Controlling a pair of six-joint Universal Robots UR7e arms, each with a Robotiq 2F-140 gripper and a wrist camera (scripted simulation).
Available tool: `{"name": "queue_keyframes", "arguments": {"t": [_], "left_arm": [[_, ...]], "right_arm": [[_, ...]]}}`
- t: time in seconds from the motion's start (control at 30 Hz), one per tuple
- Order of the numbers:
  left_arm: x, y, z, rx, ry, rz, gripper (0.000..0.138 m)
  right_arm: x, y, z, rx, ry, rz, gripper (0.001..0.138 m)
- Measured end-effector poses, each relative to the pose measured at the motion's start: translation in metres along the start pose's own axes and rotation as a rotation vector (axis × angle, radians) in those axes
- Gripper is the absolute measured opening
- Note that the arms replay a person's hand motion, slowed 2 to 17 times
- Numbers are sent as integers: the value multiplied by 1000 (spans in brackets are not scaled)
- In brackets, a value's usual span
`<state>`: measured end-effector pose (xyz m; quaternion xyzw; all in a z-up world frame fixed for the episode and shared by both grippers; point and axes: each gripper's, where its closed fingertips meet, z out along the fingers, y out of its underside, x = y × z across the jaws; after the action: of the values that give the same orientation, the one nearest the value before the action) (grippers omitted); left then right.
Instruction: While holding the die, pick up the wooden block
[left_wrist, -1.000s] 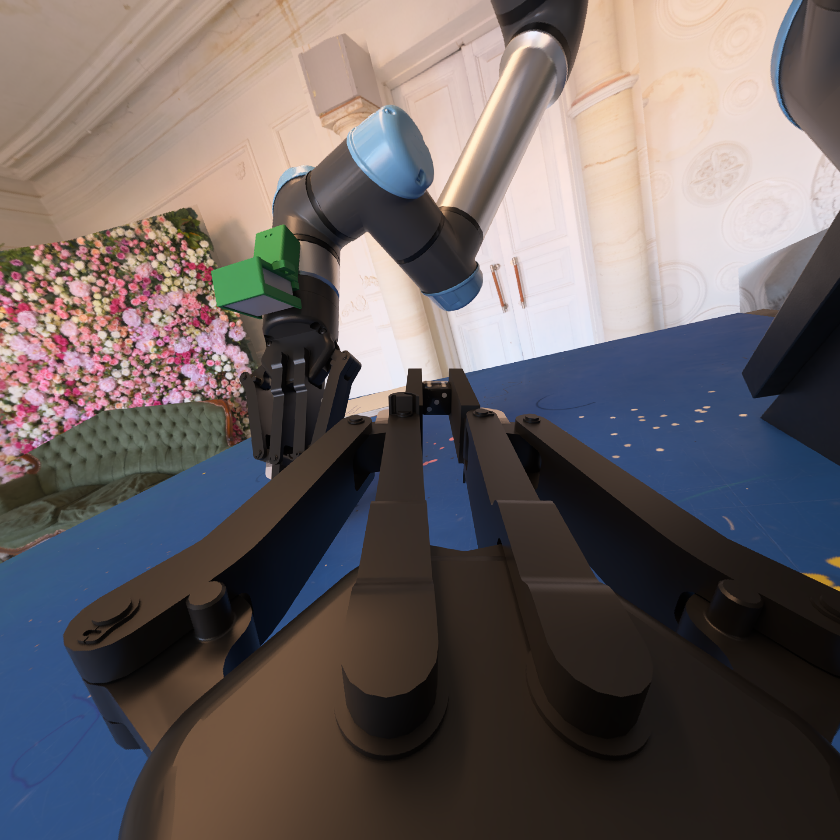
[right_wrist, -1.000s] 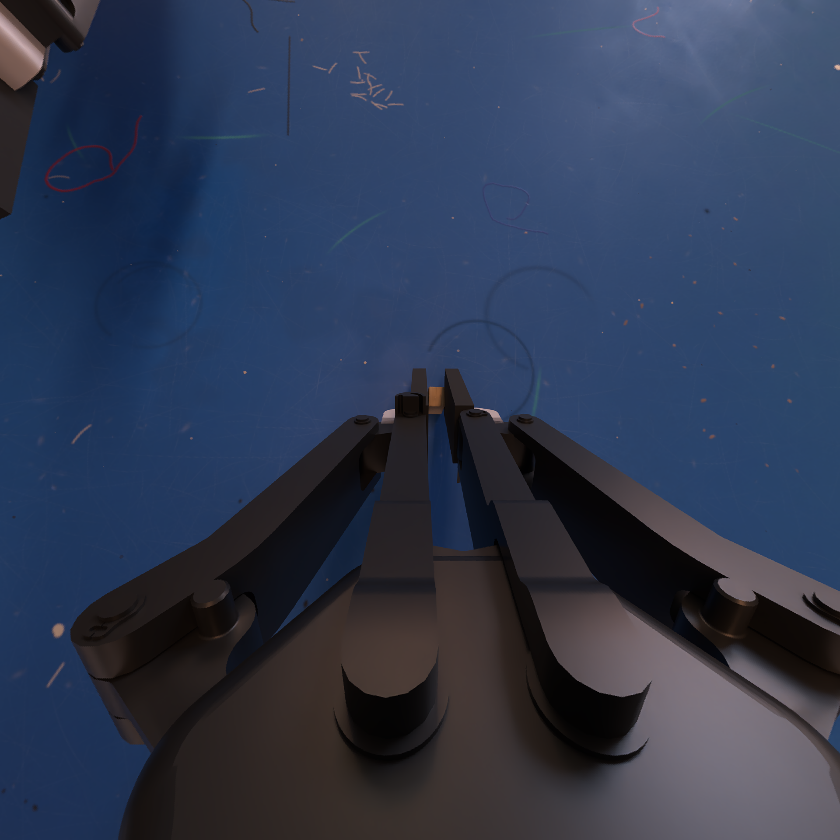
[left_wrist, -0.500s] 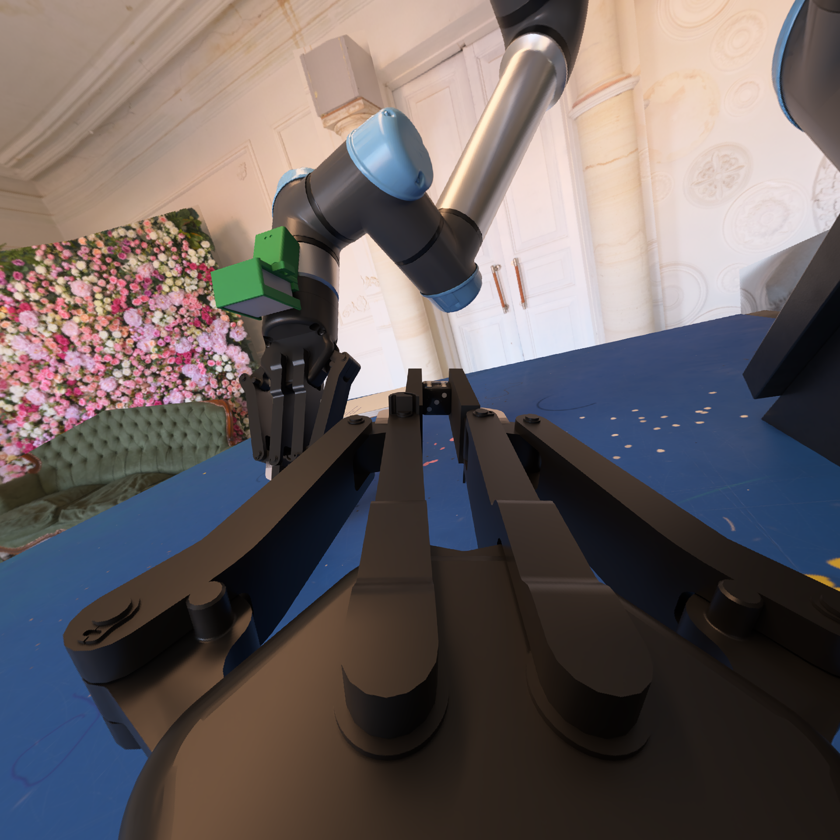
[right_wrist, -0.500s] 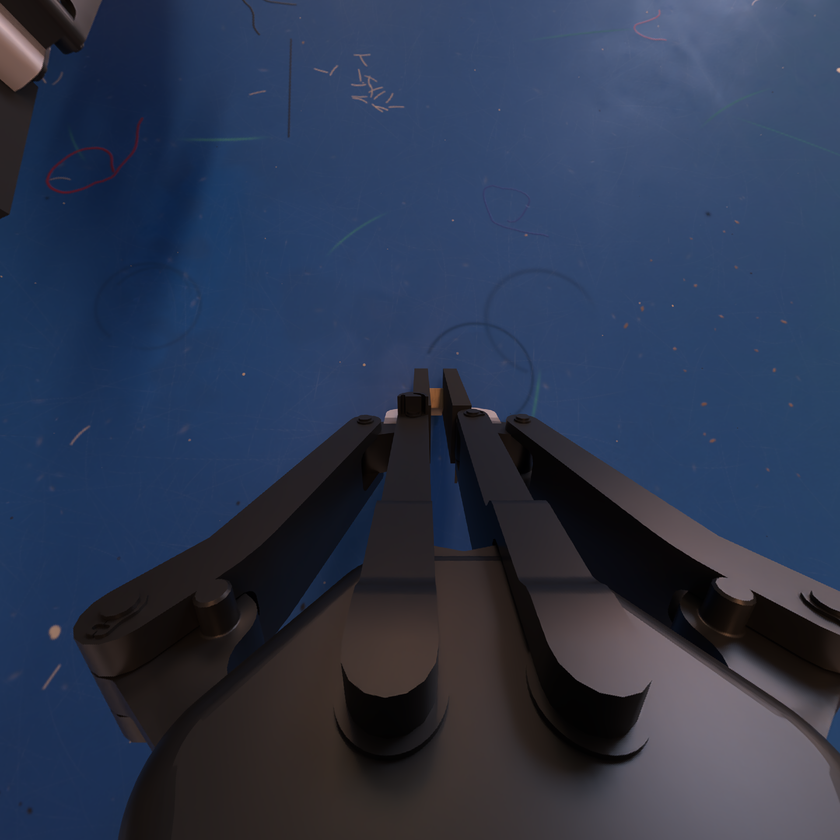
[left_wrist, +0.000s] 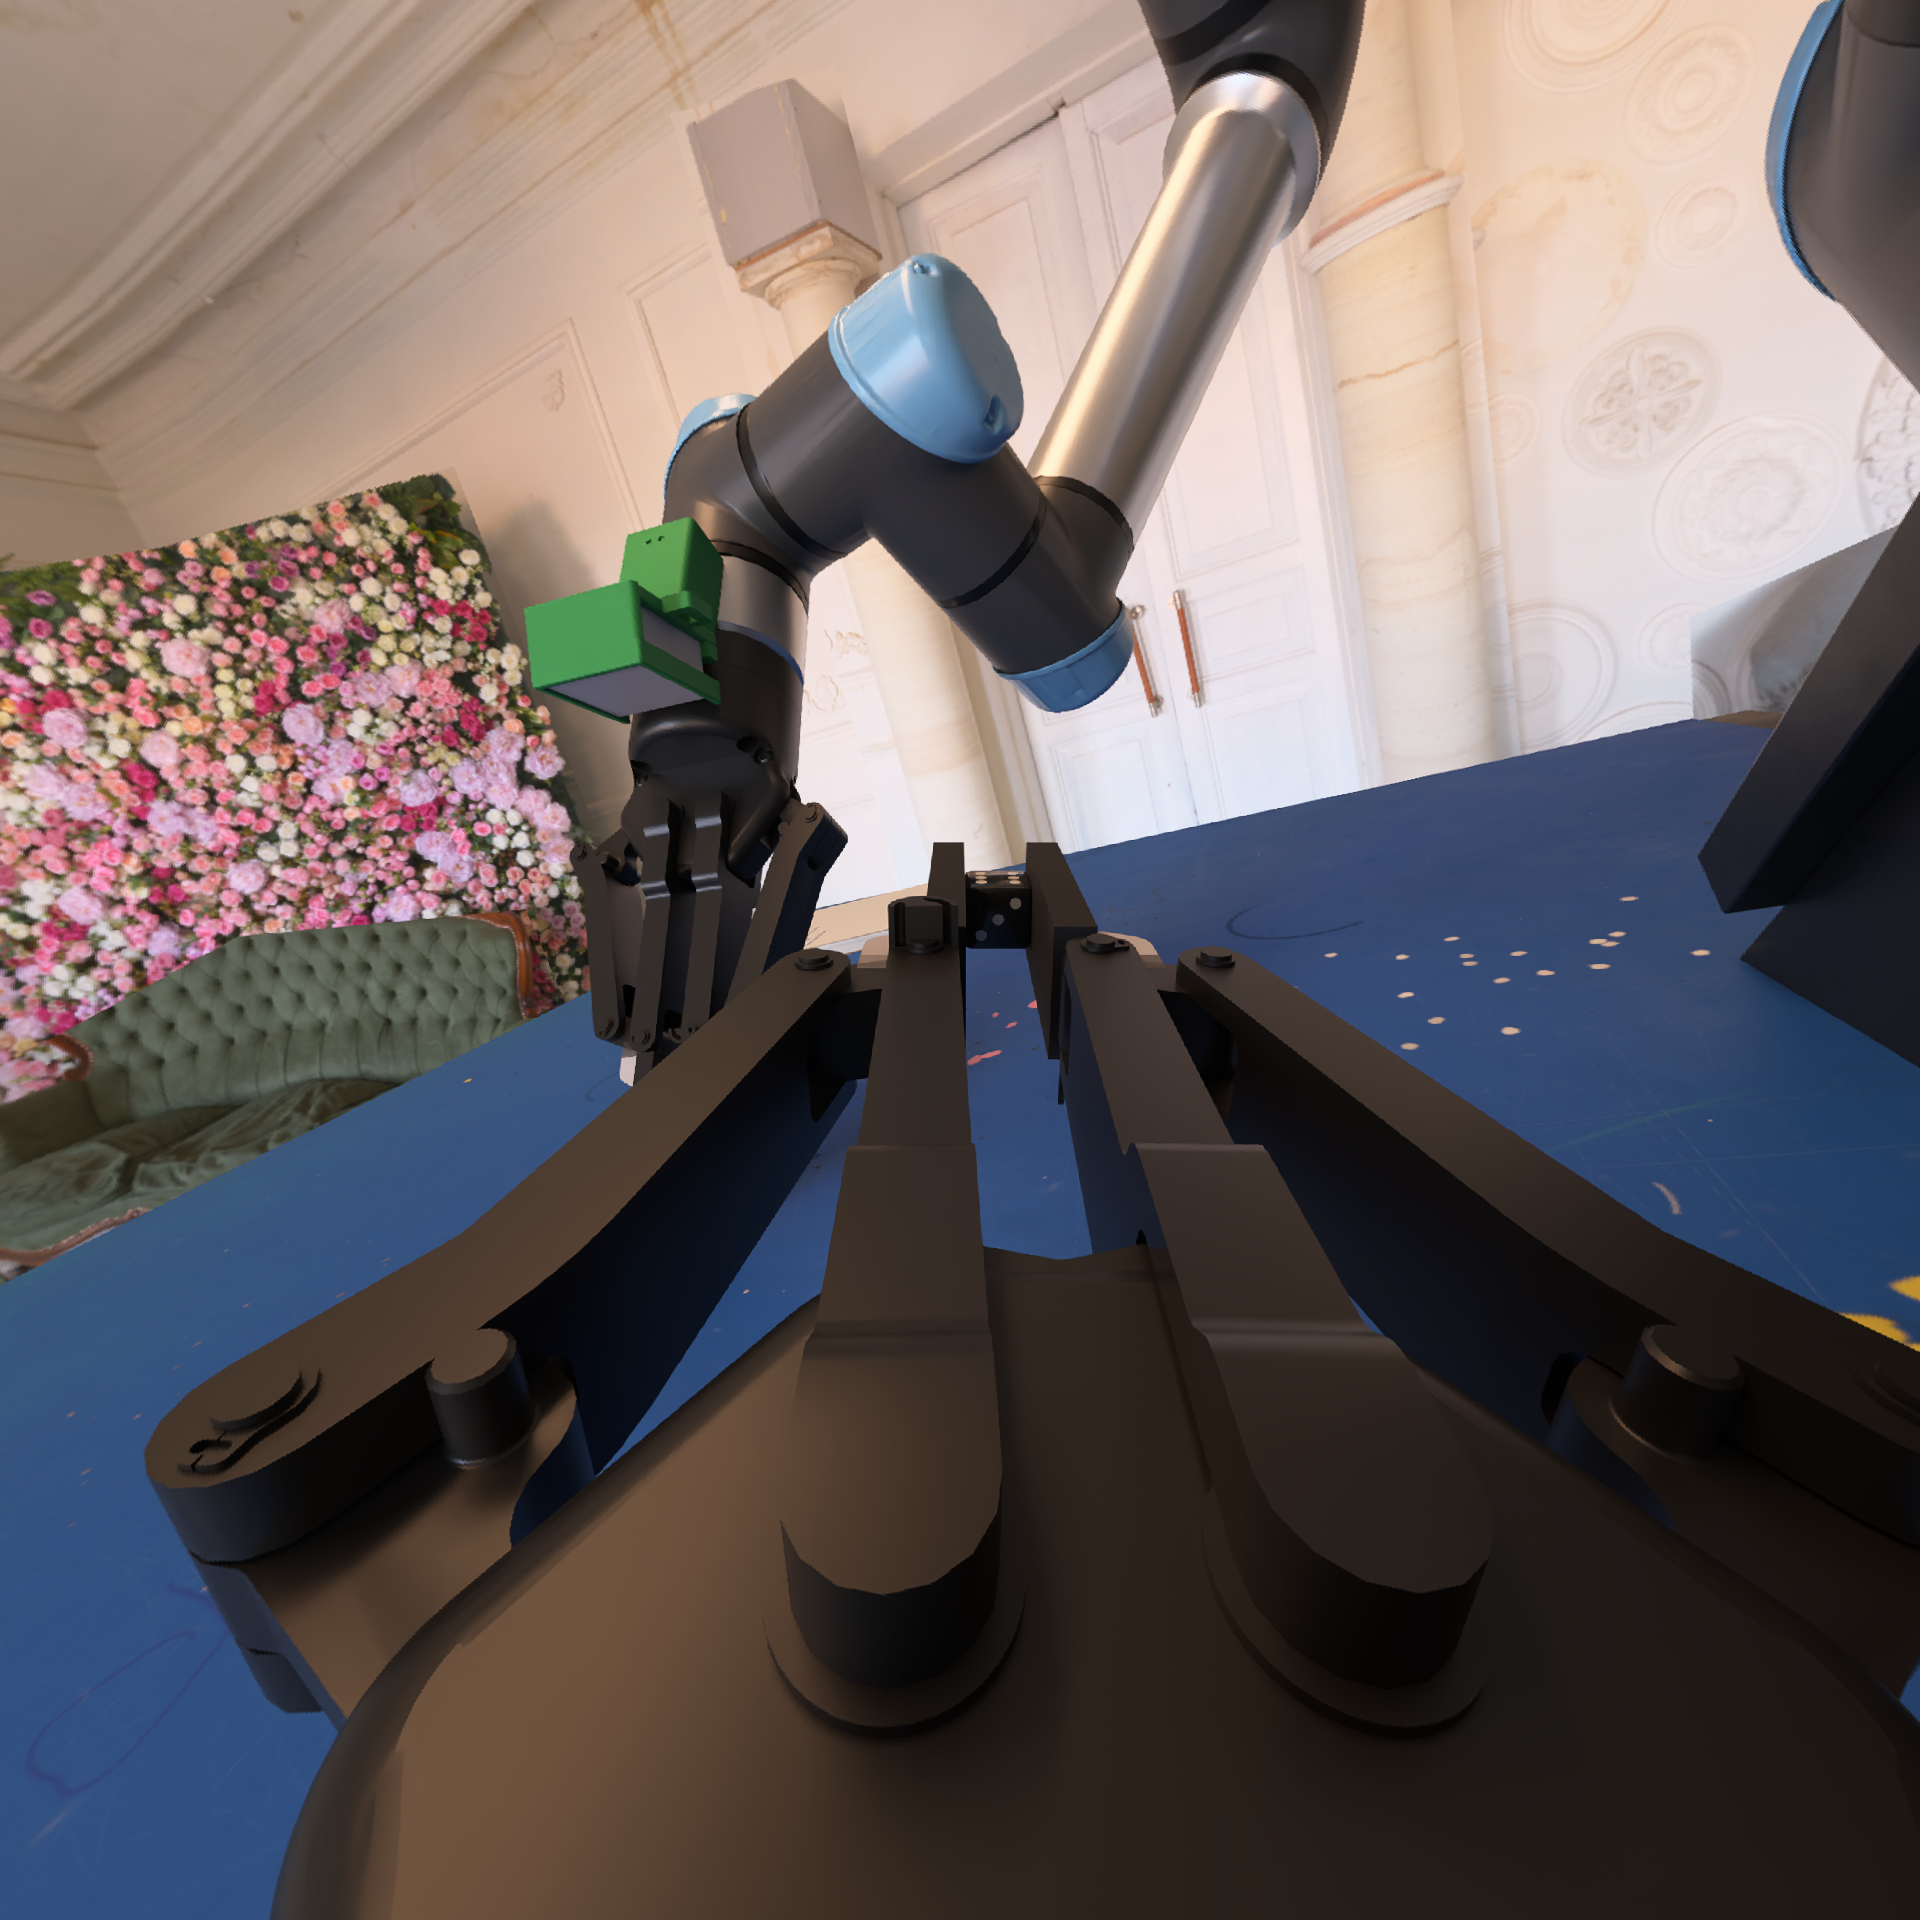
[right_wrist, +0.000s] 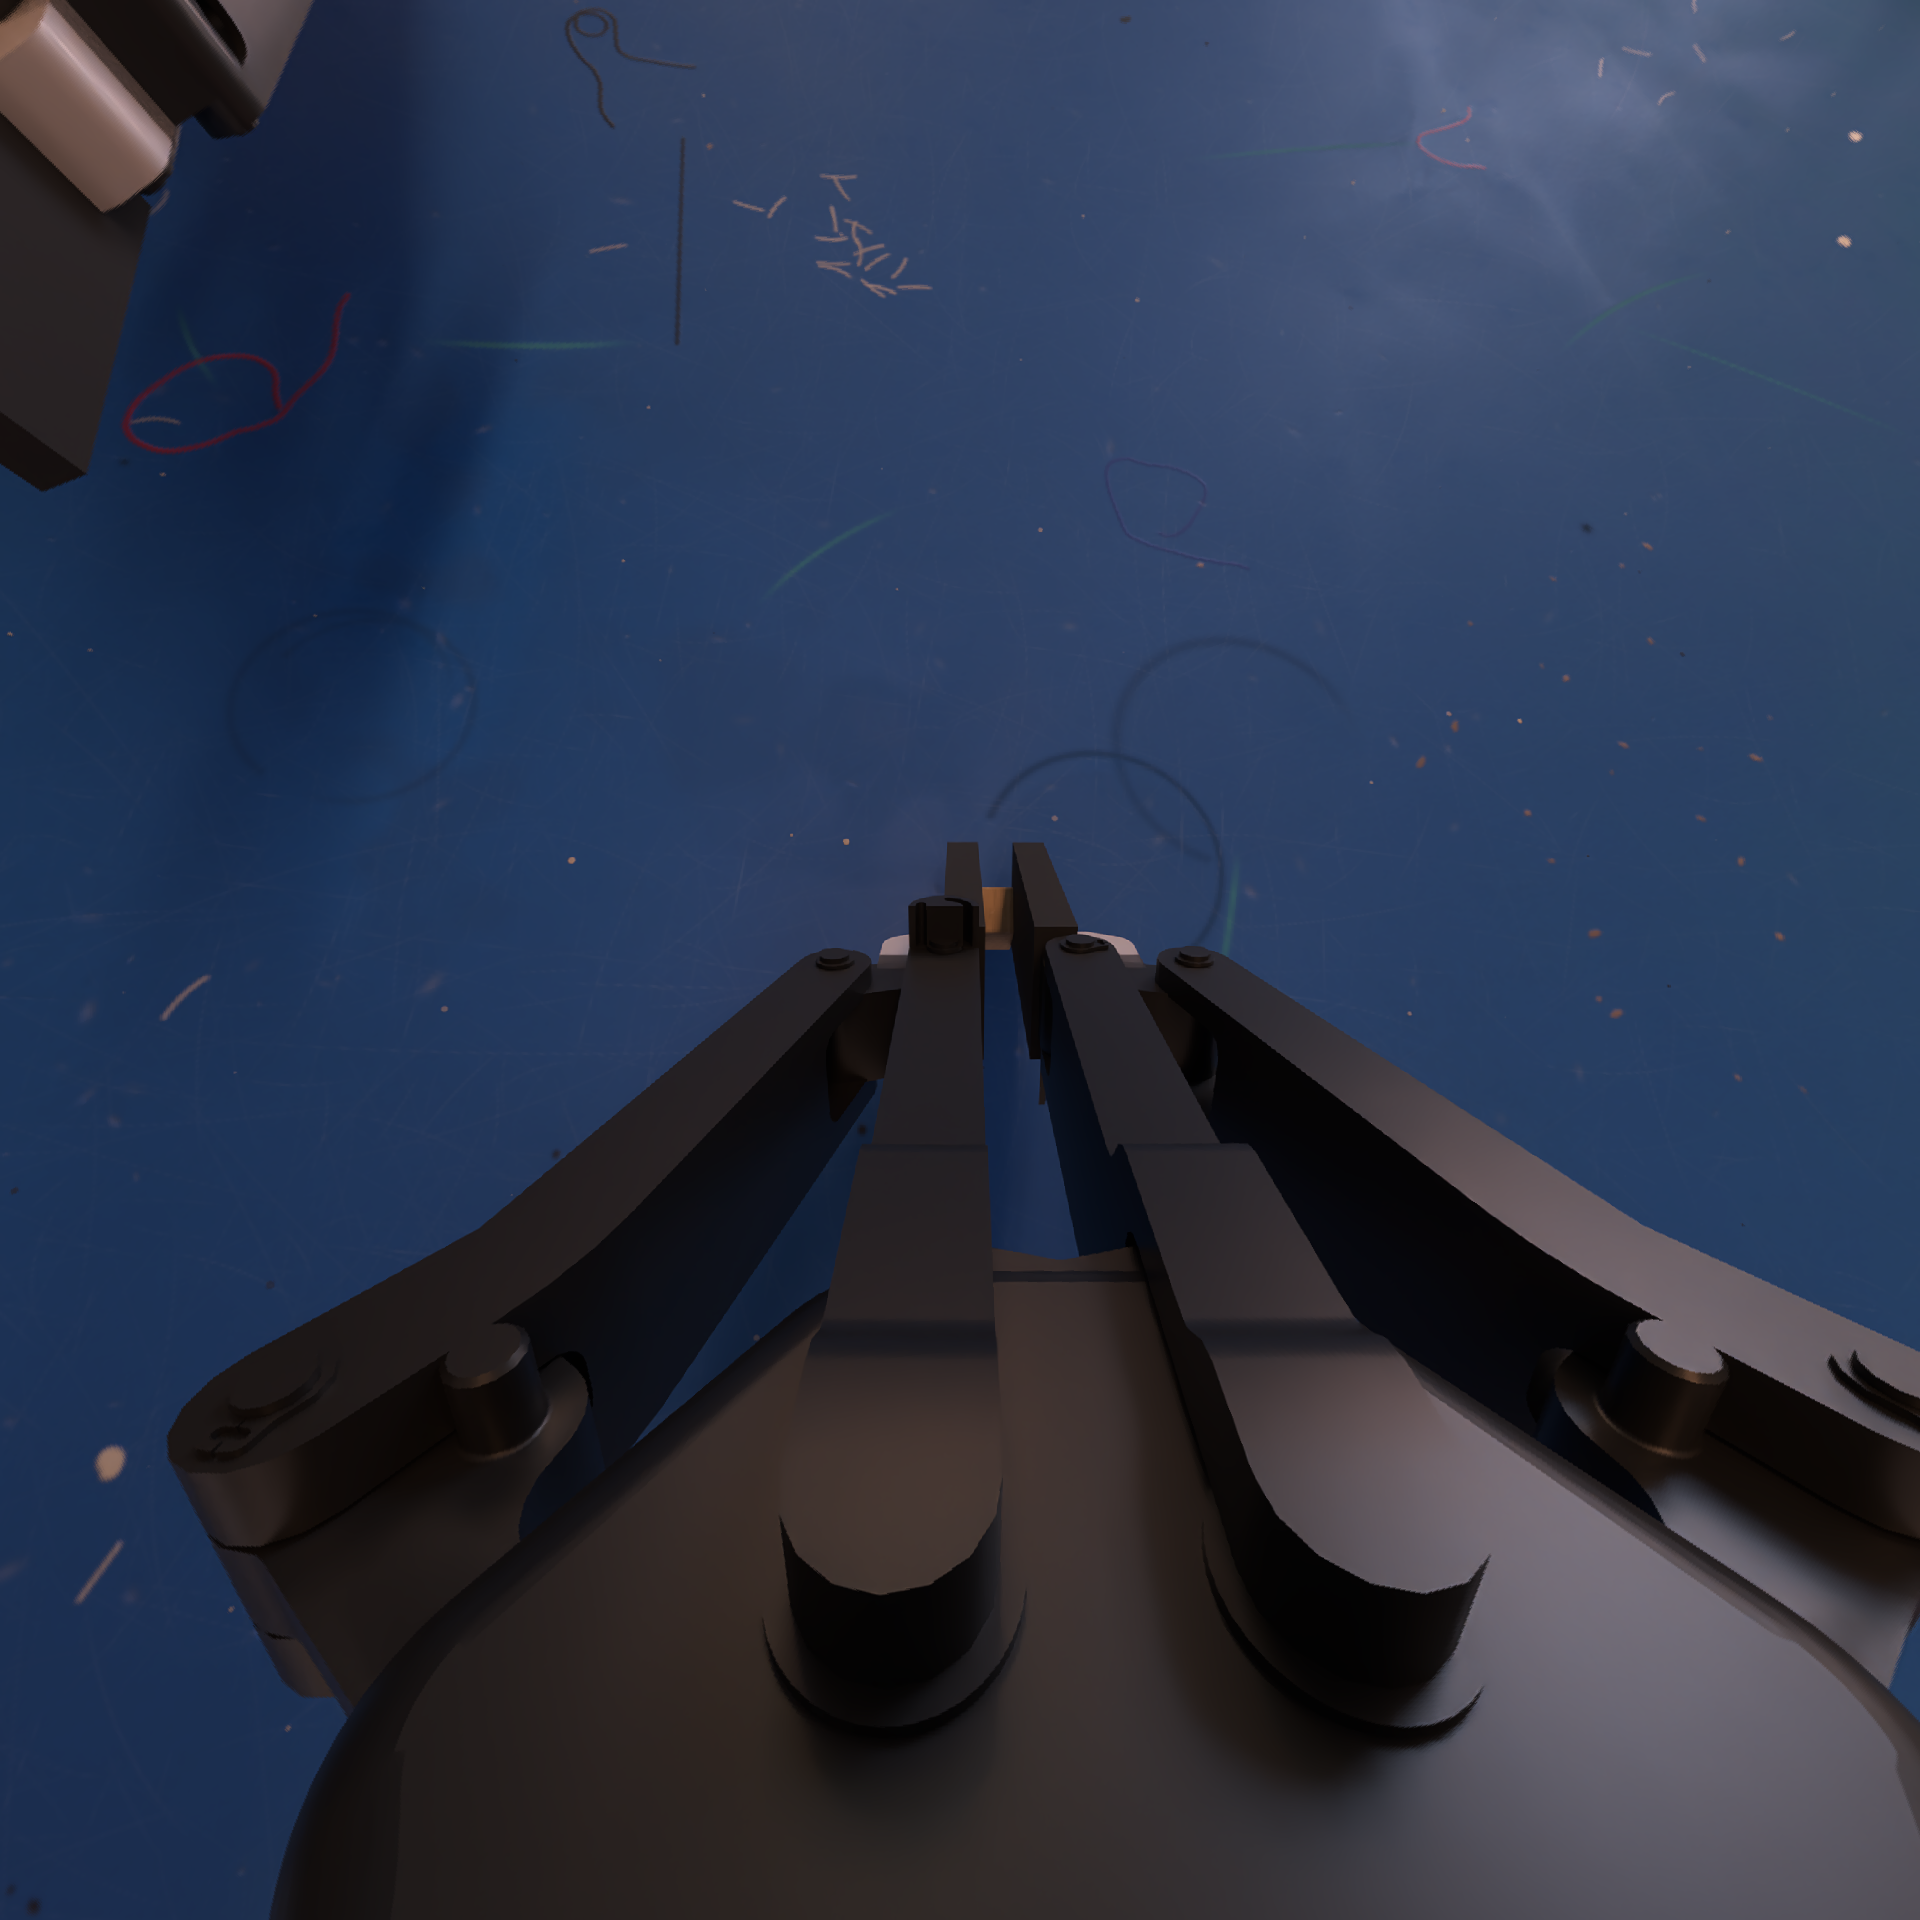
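In the left wrist view my left gripper (left_wrist: 995, 894) is shut on a small black die (left_wrist: 997, 908) with white pips, held above the blue table (left_wrist: 1455, 1091). In the right wrist view my right gripper (right_wrist: 995, 883) is shut on a small tan wooden block (right_wrist: 996, 910), held above the blue table (right_wrist: 1351, 520); only a sliver of the block shows between the fingers. The right gripper (left_wrist: 665, 1023) also shows in the left wrist view, pointing down above the table at the left, fingers close together.
The right arm (left_wrist: 935, 468) with a green camera box (left_wrist: 623, 639) reaches over the table. A dark arm base (left_wrist: 1829, 810) stands at the right edge. In the right wrist view a dark and beige base (right_wrist: 73, 208) sits at the top left.
The right gripper has risen slightly with the wooden block; the table looks a little farther below. The left gripper holds still with the die.
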<state>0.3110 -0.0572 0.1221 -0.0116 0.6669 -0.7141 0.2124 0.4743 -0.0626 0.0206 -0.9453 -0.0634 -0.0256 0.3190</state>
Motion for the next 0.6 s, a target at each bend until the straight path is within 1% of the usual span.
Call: {"name": "queue_keyframes", "arguments": {"t": [0.33, 0.6], "left_arm": [[0, 0, 0, 1, -1, 0, 16], [-3, -1, -1, 8, -12, -3, 16]], "right_arm": [[-4, -1, -11, 21, 31, 0, 9], [-10, -9, -30, 69, 67, 15, 9]]}}
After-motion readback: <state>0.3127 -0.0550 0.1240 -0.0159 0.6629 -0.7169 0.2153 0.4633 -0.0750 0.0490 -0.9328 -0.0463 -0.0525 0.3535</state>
